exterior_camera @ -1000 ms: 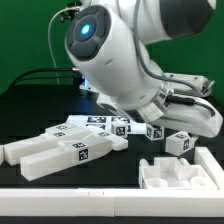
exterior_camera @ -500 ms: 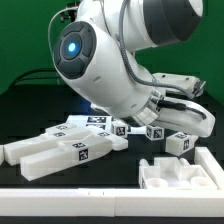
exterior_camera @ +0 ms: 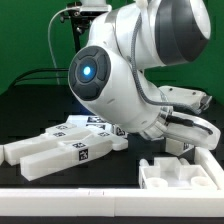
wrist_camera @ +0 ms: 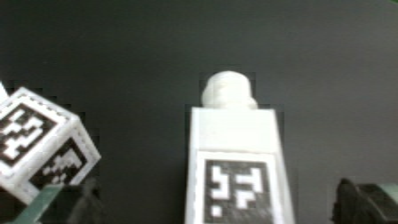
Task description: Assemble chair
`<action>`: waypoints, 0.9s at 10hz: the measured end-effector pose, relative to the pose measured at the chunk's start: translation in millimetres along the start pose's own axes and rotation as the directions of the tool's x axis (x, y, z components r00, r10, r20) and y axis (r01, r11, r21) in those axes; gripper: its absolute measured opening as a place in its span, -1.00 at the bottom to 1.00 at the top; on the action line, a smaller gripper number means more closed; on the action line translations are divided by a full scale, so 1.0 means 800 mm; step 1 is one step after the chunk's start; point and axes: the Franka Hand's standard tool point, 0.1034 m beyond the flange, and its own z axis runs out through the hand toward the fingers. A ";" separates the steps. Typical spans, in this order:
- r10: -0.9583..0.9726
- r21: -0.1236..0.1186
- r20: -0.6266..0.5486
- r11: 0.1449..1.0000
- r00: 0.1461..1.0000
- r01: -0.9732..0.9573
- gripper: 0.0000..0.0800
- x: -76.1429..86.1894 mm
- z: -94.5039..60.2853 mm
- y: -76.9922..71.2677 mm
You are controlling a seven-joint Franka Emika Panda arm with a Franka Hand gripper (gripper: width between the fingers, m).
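Fingertips (wrist_camera: pixel 63 205) of the gripper (wrist_camera: pixel 214 203) are showing as two dark shapes at the edge of the wrist view, standing wide apart and clasping nothing. Between them a chair bar (wrist_camera: pixel 233 150) is lying lengthwise, its tag facing the camera and its rounded peg pointing away; neither finger is touching it. Just beside it a tagged block (wrist_camera: pixel 39 145) is sitting tilted, partly cut off. Both are resting on a black table (wrist_camera: pixel 107 50). In the exterior view a white recessed piece (exterior_camera: pixel 180 172) is sitting nearest, and long chair pieces (exterior_camera: pixel 65 150) are lying toward the exterior view's left. The robot arm (exterior_camera: pixel 120 70) is looming over them, covering the jaws from this side. A green backdrop (exterior_camera: pixel 25 40) is hanging behind.
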 end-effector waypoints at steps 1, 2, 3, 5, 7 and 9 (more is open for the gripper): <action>0.003 0.002 -0.007 1.000 1.000 -0.003 0.62 0.003 0.001 0.001; 0.005 0.001 -0.010 1.000 1.000 -0.005 0.62 0.005 0.002 0.002; 0.005 0.001 -0.010 1.000 1.000 -0.005 0.55 0.005 0.002 0.002; 0.005 0.002 -0.011 1.000 1.000 -0.005 0.13 0.005 0.001 0.003; 0.006 0.002 -0.011 1.000 1.000 -0.006 -0.29 0.006 0.001 0.003; 0.007 0.002 -0.011 1.000 1.000 -0.007 -0.29 0.006 -0.001 0.003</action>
